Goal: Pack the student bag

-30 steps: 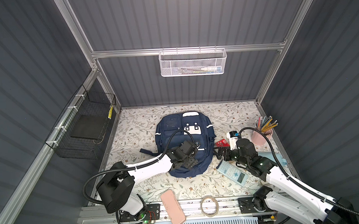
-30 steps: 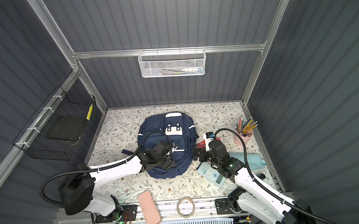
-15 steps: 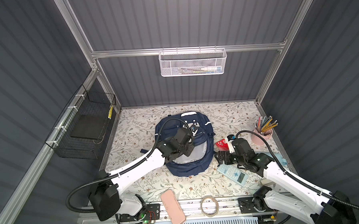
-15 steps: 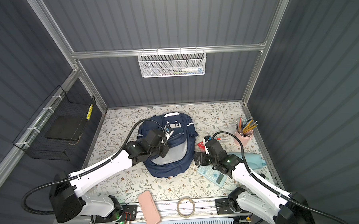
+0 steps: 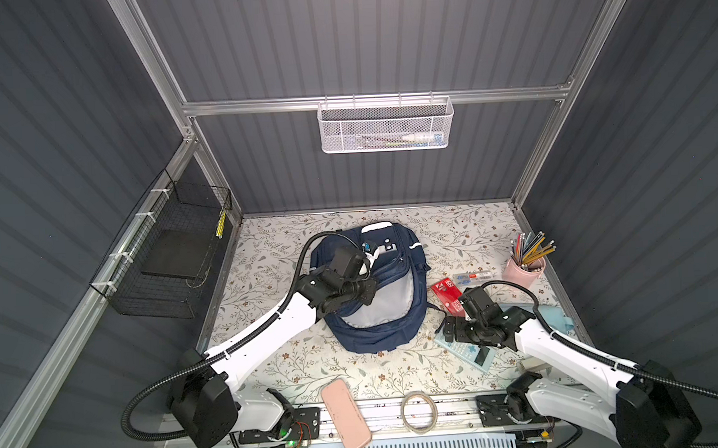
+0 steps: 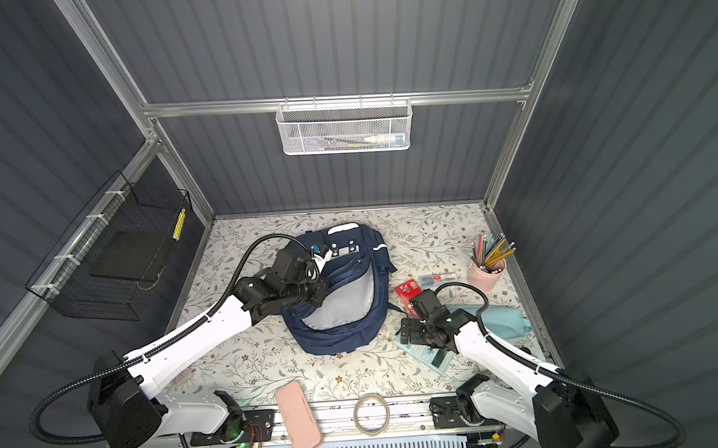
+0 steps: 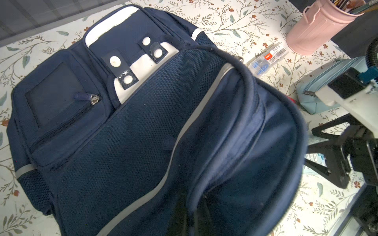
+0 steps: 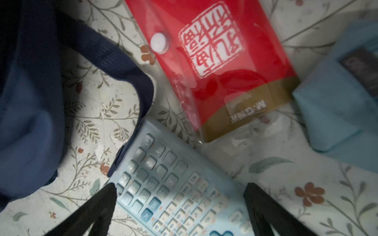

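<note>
The student bag (image 5: 379, 340) (image 6: 337, 338) lies mid-table, navy with white patches, its main compartment pulled open so the pale grey lining (image 5: 388, 303) shows. My left gripper (image 5: 365, 293) (image 6: 319, 295) is shut on the bag's upper opening rim and holds it raised; in the left wrist view the dark fingers pinch the navy rim at the left gripper (image 7: 192, 214). My right gripper (image 5: 447, 333) (image 8: 180, 190) stands open, low over a pale blue calculator (image 5: 458, 349) (image 8: 163, 163) to the right of the bag, holding nothing.
A red packet (image 5: 448, 294), a clear lead box (image 5: 474, 276), a pink cup of pencils (image 5: 523, 270) and a light blue pencil case (image 6: 503, 318) lie right. A pink case (image 5: 345, 415) and tape ring (image 5: 417, 409) sit at the front. Wire baskets (image 5: 384, 126) (image 5: 171, 258) hang on the walls.
My left gripper shut on the bag's rim and lifted it toward the back, opening the bag and baring the lining. The right gripper shifted slightly forward over the calculator, still open.
</note>
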Robot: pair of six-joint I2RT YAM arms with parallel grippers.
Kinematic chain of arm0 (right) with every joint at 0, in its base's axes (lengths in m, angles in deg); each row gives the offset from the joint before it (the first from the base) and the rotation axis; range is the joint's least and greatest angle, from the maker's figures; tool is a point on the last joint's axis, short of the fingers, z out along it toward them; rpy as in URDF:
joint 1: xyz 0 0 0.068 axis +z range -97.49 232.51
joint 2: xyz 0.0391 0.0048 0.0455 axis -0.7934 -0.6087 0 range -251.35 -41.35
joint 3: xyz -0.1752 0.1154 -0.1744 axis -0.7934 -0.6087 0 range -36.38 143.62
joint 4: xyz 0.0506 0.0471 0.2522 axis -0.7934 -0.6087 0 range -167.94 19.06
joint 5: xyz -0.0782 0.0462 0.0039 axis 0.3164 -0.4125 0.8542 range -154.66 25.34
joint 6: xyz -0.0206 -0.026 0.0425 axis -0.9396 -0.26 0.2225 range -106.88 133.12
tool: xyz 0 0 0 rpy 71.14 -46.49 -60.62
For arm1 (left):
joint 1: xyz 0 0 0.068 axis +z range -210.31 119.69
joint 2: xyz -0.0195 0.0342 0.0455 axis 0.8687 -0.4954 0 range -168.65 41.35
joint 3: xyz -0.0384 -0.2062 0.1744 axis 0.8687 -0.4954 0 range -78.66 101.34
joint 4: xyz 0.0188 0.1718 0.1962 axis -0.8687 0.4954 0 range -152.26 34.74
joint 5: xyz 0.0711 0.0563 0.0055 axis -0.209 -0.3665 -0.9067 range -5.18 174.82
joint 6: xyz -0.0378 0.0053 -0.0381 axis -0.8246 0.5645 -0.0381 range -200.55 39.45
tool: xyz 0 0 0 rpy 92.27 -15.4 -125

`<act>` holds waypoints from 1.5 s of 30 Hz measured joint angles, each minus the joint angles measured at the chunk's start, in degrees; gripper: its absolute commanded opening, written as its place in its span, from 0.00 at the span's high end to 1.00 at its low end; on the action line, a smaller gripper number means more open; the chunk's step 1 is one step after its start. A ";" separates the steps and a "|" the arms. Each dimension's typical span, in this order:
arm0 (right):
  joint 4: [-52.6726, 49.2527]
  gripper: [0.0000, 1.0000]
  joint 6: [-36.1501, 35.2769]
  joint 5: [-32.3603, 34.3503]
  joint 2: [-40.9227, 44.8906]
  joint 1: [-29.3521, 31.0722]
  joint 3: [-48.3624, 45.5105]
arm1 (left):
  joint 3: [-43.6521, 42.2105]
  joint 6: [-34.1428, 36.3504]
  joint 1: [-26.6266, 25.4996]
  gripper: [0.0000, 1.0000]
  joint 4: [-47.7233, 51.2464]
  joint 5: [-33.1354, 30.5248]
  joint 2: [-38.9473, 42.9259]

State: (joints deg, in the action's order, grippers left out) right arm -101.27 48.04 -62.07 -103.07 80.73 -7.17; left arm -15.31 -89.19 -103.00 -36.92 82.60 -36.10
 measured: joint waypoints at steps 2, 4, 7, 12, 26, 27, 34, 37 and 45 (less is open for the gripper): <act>0.55 0.01 0.11 0.13 -0.96 -1.73 -0.46 | -0.59 -0.72 0.00 1.00 -0.79 0.39 0.22; 0.50 0.01 0.15 0.09 -2.27 -2.73 -0.48 | -1.36 -1.40 0.04 1.00 -1.57 0.81 0.61; 0.87 0.01 0.66 -1.14 -3.63 -2.93 -0.26 | -2.25 -2.38 0.11 1.00 -2.45 1.46 0.83; 0.46 0.01 2.62 -3.65 -3.06 -1.11 -0.20 | -2.49 -3.06 0.31 1.00 -2.95 2.34 0.83; -4.28 0.02 5.11 -0.94 -15.10 15.89 8.48 | -2.84 -3.08 0.37 1.00 -3.72 2.49 0.83; -4.33 0.03 4.98 -0.20 -17.46 16.92 9.70 | -2.89 -3.08 0.37 1.00 -3.74 2.49 0.83; -5.75 0.02 4.98 2.58 -20.81 18.21 11.85 | -2.99 -3.85 0.37 1.00 -3.74 2.49 0.87; -5.86 0.01 5.16 2.82 -19.91 18.10 11.26 | -2.99 -4.13 0.37 1.00 -3.74 2.51 0.87; -6.16 0.13 6.01 3.19 -18.93 20.63 10.01 | -2.99 -5.42 0.44 1.00 -3.74 3.15 0.87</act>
State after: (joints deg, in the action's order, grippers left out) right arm -107.43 54.05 -58.88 -121.99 101.37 2.84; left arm -18.30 -94.62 -102.57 -40.65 85.74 -35.22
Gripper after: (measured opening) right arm 0.918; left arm 0.070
